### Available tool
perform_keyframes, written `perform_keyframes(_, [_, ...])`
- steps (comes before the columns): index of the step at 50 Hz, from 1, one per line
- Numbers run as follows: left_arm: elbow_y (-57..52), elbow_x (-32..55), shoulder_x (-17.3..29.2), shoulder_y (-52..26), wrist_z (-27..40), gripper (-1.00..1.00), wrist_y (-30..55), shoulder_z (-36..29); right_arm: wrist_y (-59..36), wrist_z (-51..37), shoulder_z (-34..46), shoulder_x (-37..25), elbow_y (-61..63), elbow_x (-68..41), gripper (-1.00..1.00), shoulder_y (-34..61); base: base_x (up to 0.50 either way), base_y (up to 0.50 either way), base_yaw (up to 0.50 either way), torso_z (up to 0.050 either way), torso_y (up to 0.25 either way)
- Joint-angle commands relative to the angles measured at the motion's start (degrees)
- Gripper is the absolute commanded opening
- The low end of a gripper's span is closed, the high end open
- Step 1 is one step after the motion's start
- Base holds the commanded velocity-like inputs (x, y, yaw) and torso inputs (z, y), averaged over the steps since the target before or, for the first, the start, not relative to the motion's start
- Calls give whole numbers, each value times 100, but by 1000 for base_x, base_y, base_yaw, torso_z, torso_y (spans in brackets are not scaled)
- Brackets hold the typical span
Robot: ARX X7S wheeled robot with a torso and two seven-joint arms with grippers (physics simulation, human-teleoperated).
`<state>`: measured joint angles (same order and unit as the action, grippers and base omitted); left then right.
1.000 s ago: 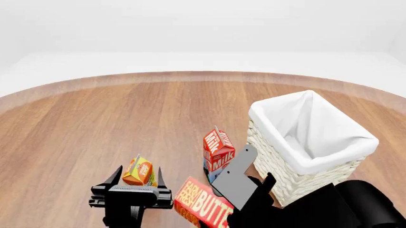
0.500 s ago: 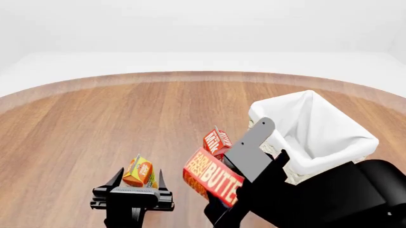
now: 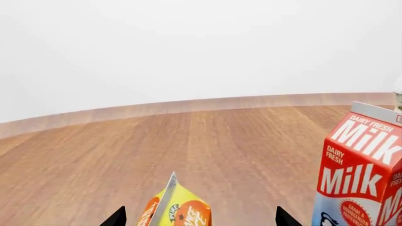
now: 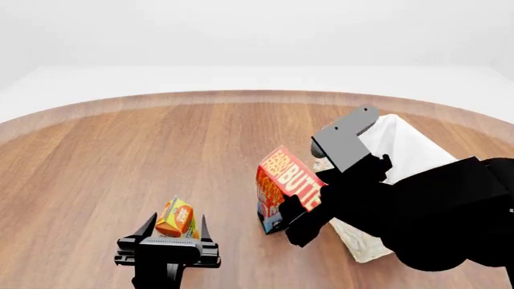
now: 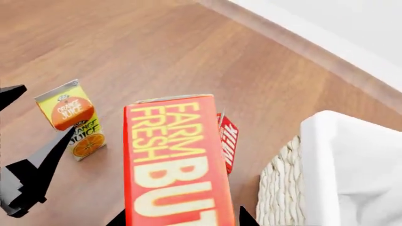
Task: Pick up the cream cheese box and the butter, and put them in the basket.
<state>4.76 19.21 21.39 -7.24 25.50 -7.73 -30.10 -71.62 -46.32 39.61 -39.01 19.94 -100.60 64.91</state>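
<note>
The butter [image 4: 287, 179], a red box with yellow letters, hangs above the floor, and my right gripper [image 4: 299, 218] is shut on its lower end. In the right wrist view the butter [image 5: 172, 160] fills the space between the gripper's [image 5: 182, 219] dark fingertips. The white wicker basket [image 4: 407, 147] stands just right of it, partly hidden by my right arm; its woven wall and cloth liner [image 5: 342, 165] are close by. My left gripper [image 4: 167, 233] stands open low at the front. The cream cheese box is out of view.
An orange juice carton [image 4: 176, 218] stands between the left gripper's [image 3: 199, 220] spread fingers without touching them; it also shows as the carton [image 3: 176, 210] in the left wrist view. A red milk carton [image 3: 363, 174] stands behind the butter, mostly hidden in the head view.
My right arm has lifted the butter from low at the front up and back toward the basket. The left gripper and juice carton have not moved.
</note>
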Motion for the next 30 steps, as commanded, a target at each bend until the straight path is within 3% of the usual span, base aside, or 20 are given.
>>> perform_keyframes(1, [1, 5, 4, -3, 6, 100, -3, -8, -16, 136, -174, -41, -607, 238, -100, 403, 0, 0, 0, 0, 0])
perform_keyframes(30, [1, 6, 5, -3, 7, 100, -3, -10, 63, 470, -257, -305, -1992, 570, -100, 982, 0, 0, 0, 0, 1])
